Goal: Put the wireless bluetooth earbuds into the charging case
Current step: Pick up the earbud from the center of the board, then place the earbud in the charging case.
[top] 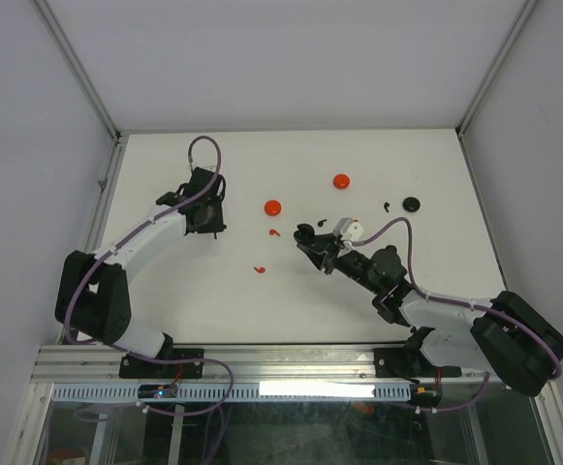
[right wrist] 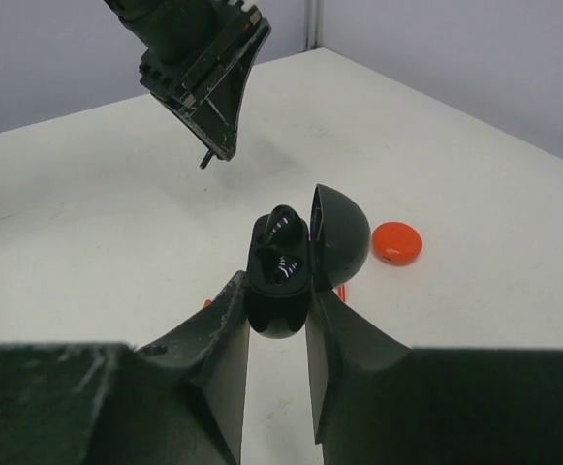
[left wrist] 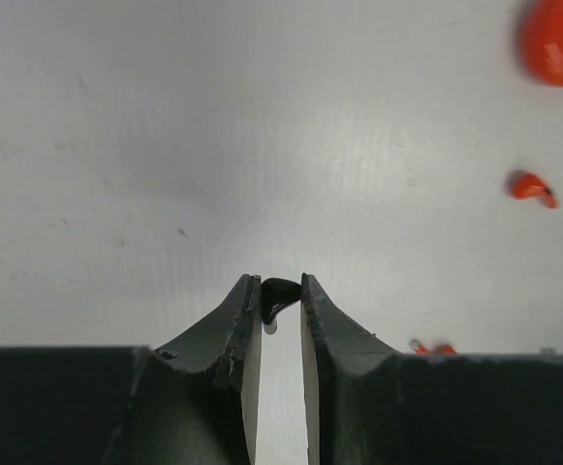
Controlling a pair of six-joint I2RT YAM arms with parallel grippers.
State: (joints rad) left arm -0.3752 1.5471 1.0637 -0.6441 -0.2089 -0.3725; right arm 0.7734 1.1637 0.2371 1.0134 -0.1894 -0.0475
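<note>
My left gripper [left wrist: 280,291] is shut on a tiny black earbud [left wrist: 277,294], held a little above the white table. In the top view it sits at the left [top: 215,229]. My right gripper [right wrist: 278,300] is shut on an open black charging case [right wrist: 279,281], lid [right wrist: 341,235] swung to the right, with a glossy black earbud [right wrist: 283,226] seated inside. The case shows in the top view [top: 305,233] near the middle. Loose red earbuds [top: 273,232] [top: 260,269] lie between the arms; black ones [top: 387,206] [top: 322,221] lie further right.
Two closed red round cases [top: 273,206] [top: 341,180] and a black one [top: 412,203] lie on the table. A red case [left wrist: 557,39] and a red earbud [left wrist: 531,187] show in the left wrist view. The left gripper [right wrist: 199,68] hangs beyond the held case.
</note>
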